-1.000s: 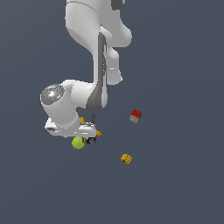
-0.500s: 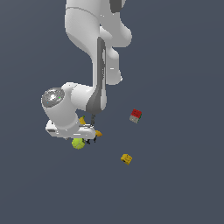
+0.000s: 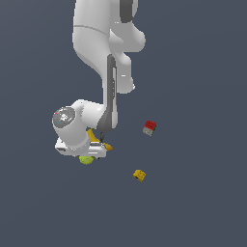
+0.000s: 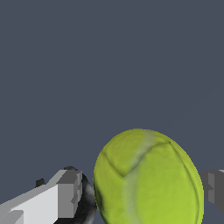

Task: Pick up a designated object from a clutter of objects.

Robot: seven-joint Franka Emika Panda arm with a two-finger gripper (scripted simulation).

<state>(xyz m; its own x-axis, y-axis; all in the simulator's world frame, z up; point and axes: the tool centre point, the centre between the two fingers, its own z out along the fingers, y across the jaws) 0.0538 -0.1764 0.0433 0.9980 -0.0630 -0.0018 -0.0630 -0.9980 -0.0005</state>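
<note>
Banana (image 3: 107, 146) crowds hand (image 3: 87, 155) — cubes well apart.

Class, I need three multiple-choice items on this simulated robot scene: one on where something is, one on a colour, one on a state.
1. Where is the tennis ball?
A. between the gripper fingers
B. beside the red-and-grey cube
C. on the orange-yellow cube

2. What colour is the ball?
A. red
B. yellow-green
C. white

3. The two cubes are:
A. stacked
B. touching
C. apart

Answers: 1 A, a finger shows on each side of the ball in the wrist view. 2 B, both views show it. 3 C, bare floor separates them.
</note>
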